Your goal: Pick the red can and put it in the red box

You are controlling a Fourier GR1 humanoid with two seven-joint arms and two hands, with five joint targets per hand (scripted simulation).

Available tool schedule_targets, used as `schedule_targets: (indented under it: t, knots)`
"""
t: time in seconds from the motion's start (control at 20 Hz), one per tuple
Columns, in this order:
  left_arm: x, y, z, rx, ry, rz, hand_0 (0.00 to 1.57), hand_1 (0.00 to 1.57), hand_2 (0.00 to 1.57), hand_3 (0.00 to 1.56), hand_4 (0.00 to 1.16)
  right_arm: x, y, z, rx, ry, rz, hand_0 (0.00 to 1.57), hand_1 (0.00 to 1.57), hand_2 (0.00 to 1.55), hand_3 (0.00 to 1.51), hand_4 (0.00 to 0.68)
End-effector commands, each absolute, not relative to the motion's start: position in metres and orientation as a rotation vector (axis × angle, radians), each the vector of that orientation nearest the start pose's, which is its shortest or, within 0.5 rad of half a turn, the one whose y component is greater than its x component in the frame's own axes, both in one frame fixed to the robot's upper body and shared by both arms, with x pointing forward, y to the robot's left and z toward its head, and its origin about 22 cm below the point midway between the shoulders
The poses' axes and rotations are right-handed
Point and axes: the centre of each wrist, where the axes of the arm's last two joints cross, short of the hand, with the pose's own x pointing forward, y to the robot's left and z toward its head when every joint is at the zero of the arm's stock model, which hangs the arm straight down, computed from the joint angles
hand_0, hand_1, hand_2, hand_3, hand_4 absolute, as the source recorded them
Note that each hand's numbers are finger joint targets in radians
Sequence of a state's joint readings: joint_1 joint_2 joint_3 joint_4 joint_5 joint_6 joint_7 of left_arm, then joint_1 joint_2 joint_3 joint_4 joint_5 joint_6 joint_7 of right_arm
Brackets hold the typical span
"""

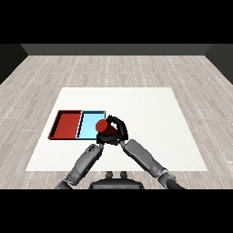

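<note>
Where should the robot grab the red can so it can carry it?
Round its curved side, coming from the right. The red can is a small cylinder, and the right hand is curled round it that way, leaving the left side free toward the red tray. The left hand sits just below.

My right hand (116, 129): it curled round the red can (102, 125), so only the can's end face and a strip of its side showed.
My left hand (101, 141): it sat mostly behind my right hand and wrist; I could not tell how its fingers stood.
Light blue tray (86, 124): its right end was covered by the can and my right hand.
Can and tray: I could not tell whether the can touched the tray or was above it.
My 2 forearms: both were cut off at the lower edge.
</note>
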State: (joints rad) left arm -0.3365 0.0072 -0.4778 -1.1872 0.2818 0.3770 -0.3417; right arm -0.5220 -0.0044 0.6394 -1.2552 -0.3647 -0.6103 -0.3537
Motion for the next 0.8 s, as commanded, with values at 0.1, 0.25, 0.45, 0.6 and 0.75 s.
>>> schedule_targets:
  t: [0.1, 0.25, 0.45, 0.6, 0.75]
  knots:
    - [0.288, 0.081, -0.005, -0.09, -1.659, 0.017, 1.57, 1.57, 1.53, 1.43, 0.92, 0.281, -0.038, 0.038, 0.265, -1.891, 0.095, 1.47, 1.47, 1.45, 1.37, 0.628]
    - [0.287, 0.081, 0.005, -0.043, -1.674, 0.01, 1.51, 1.51, 1.47, 1.39, 0.88, 0.282, -0.028, 0.049, 0.292, -1.889, 0.062, 1.55, 1.55, 1.47, 1.38, 0.614]
    - [0.3, 0.067, 0.002, -0.006, -1.731, 0.043, 1.57, 1.57, 1.51, 1.41, 1.0, 0.288, -0.024, 0.062, 0.284, -1.918, 0.088, 1.46, 1.46, 1.45, 1.38, 0.607]
    - [0.284, 0.078, -0.013, 0.018, -1.745, 0.062, 1.57, 1.57, 1.52, 1.41, 0.96, 0.3, -0.025, 0.047, 0.275, -1.881, 0.079, 1.43, 1.43, 1.44, 1.38, 0.618]
    - [0.297, 0.074, -0.005, 0.021, -1.764, 0.062, 1.57, 1.57, 1.53, 1.43, 0.97, 0.294, -0.032, 0.056, 0.311, -1.899, 0.021, 1.45, 1.45, 1.44, 1.38, 0.597]
